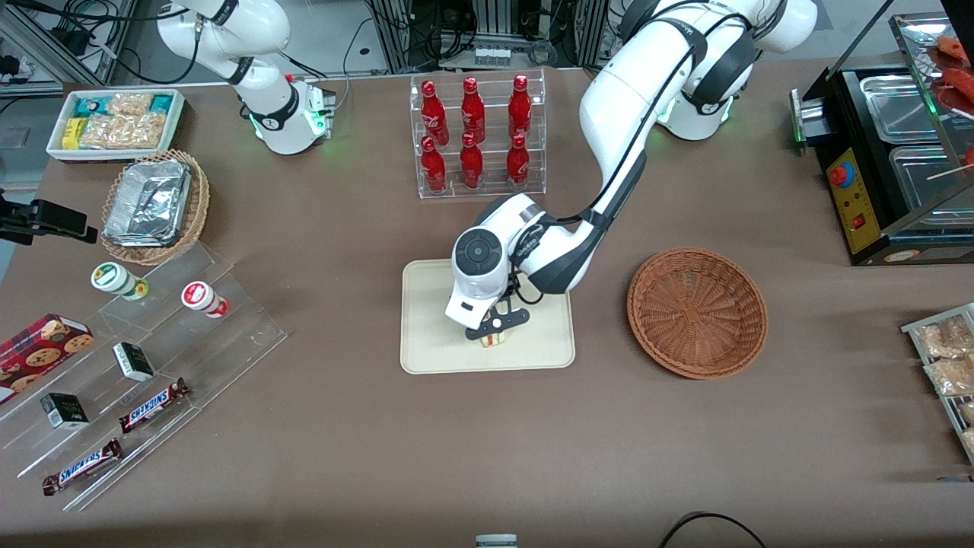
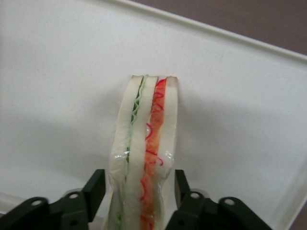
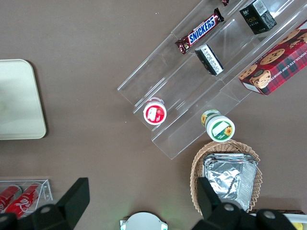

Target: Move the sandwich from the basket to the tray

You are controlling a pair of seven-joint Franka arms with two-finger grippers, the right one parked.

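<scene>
Seen in the front view, starting toward the parked arm's end of the surface [image 1: 342,457]: at ten o'clock from the tray [image 1: 434,335], a white bin [image 1: 179,114] of snack packets. Nearer the camera than that bin, a tan wicker basket [image 1: 199,205] with foil containers [image 1: 148,202] in it. At eight o'clock from the tray, a clear stepped display [image 1: 228,335] carrying two Snickers bars [image 1: 152,405], small dark boxes and two round cups, with a cookie box [image 1: 42,346] at its outer end.

At twelve o'clock from the tray, a clear rack [image 1: 479,190] of red bottles [image 1: 472,110].

On the middle of the surface, the cream tray itself. Above its centre, the end effector [image 1: 494,329] [image 2: 141,187], pointed down. Opening to let go of the sandwich [image 1: 493,340] [image 2: 146,143], with a black finger [image 2: 96,184] beside each outer bread face. Sandwich on edge on the tray's plain floor, green filling layer beside one finger, orange-pink layer beside the other.

At three o'clock from the tray, well apart from it, the reddish-brown basket [image 1: 696,312], nothing in it.

At two o'clock from the basket, toward the working arm's end, a black appliance [image 1: 875,175] with steel pans.
</scene>
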